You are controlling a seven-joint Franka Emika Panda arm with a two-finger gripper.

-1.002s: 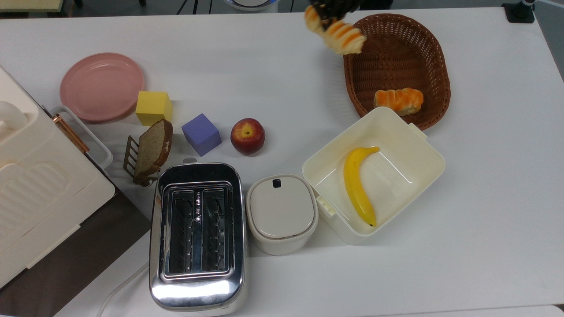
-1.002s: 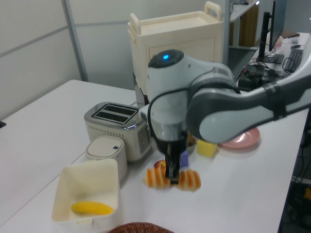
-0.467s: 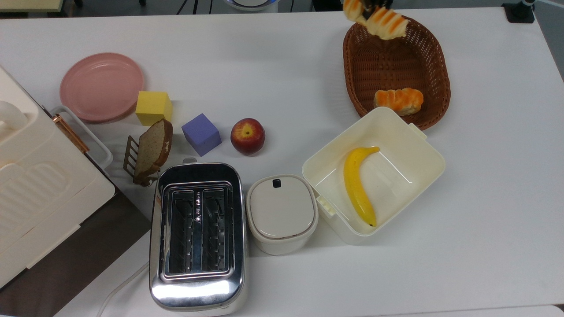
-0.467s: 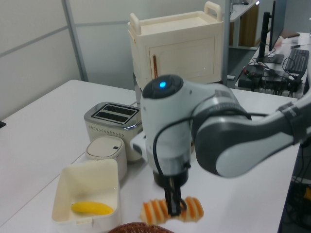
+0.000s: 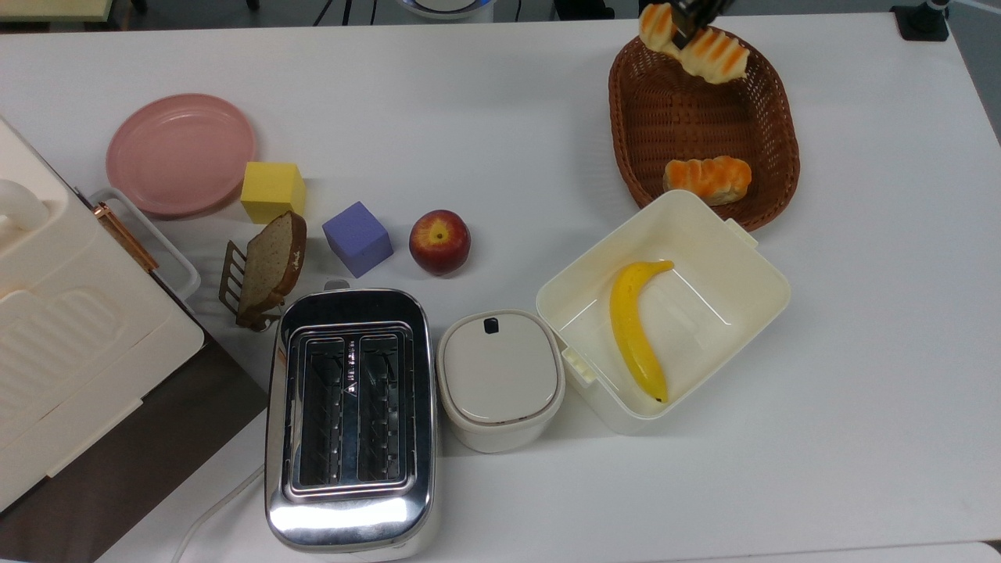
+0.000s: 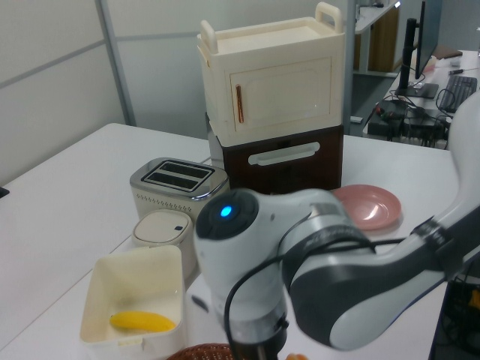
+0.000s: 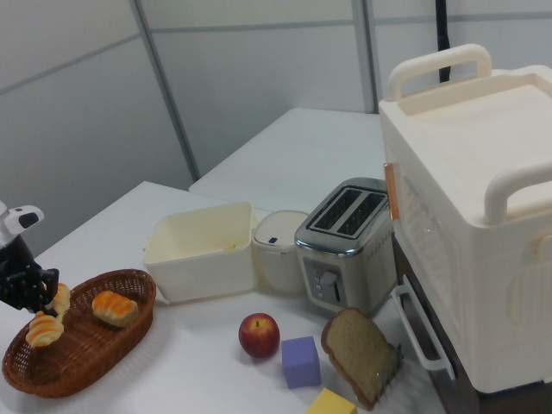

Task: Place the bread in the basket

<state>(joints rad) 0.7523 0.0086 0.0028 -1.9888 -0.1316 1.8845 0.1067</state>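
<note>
Bread (image 5: pixel 698 48) is hanging over the far end of the basket (image 5: pixel 784 148), pinched at its middle by the gripper (image 5: pixel 690 22), whose fingers are clamping it. It is looking light and probably soft, so the mid-length grip seems balanced. A bun (image 5: pixel 708 178) is lying in the basket, apart from it.

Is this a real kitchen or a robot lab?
Probably a robot lab dressed like a kitchen: a toaster and foam-like cubes sit on a plain white table, with office desks and monitors behind.
</note>
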